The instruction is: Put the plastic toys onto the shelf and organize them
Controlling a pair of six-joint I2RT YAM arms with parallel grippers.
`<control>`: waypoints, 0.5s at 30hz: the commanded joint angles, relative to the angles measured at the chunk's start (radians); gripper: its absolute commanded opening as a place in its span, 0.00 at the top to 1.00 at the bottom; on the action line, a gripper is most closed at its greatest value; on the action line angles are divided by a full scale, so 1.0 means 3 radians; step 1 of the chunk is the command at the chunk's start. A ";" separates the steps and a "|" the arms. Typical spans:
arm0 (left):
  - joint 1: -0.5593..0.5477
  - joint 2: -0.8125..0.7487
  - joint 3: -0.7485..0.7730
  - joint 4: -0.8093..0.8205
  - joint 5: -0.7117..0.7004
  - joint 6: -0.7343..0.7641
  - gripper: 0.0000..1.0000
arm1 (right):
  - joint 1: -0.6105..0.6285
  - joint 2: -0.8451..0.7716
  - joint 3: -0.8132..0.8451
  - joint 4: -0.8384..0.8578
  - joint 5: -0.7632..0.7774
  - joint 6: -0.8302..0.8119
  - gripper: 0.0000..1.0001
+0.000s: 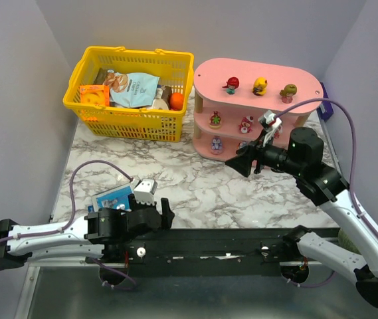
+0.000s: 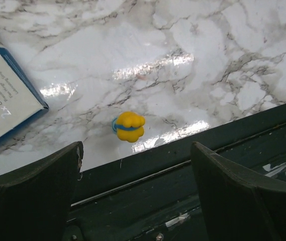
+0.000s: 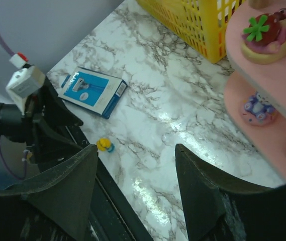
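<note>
**Shelf.** The shelf (image 1: 255,70) stands at the far right corner of the tabletop (image 1: 195,179). Its left end is just beside the yellow basket (image 1: 132,123), which sits at the far left corner and holds snack packets (image 1: 134,86).

**Toys on the shelf.**
- The top tier carries 3 toys in a row: a red toy (image 1: 231,84), a yellow-headed toy (image 1: 260,86) and an olive toy (image 1: 288,92).
- The middle tier shows 3 toys, including a strawberry toy (image 3: 263,35).
- The bottom tier shows a purple toy (image 3: 258,108). The right arm hides that tier's right part in the top view.

**Toy on the tabletop.** 1 yellow toy (image 2: 128,126) with a blue band lies close to the near edge, well apart from the shelf.
- A flat blue box (image 1: 112,198) lies to its left, near it but not touching.
- The black base rail (image 2: 193,170) runs along the near edge, just beside the toy.

**Left gripper.** The left gripper (image 1: 167,214) sits low over the near edge. Its fingers (image 2: 32,191) are spread wide and hold nothing. The yellow toy lies ahead of the gap, untouched.

**Right gripper.** The right gripper (image 1: 240,164) hangs just in front of the shelf's lower tiers. Its fingers (image 3: 198,191) are apart and empty.
</note>
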State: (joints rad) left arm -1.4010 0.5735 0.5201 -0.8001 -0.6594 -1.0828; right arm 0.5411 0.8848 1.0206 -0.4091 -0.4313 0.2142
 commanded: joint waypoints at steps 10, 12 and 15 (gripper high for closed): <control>-0.0009 0.0000 -0.0772 0.1251 0.0091 0.0020 0.14 | -0.0019 -0.0347 -0.0743 0.0663 -0.0455 0.0227 0.29; -0.0014 0.0046 -0.0788 0.1271 0.0056 0.0015 0.16 | -0.0019 -0.0347 -0.0804 0.0704 -0.0454 0.0242 0.29; -0.0014 0.0098 -0.0829 0.1332 0.0010 0.0035 0.19 | -0.0019 -0.0342 -0.0861 0.0760 -0.0465 0.0263 0.29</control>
State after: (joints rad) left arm -1.4010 0.5858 0.2855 -0.4717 -0.6186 -1.0782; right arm 0.5411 0.7967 0.7856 -0.2436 -0.5407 0.2733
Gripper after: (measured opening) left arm 0.830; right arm 0.705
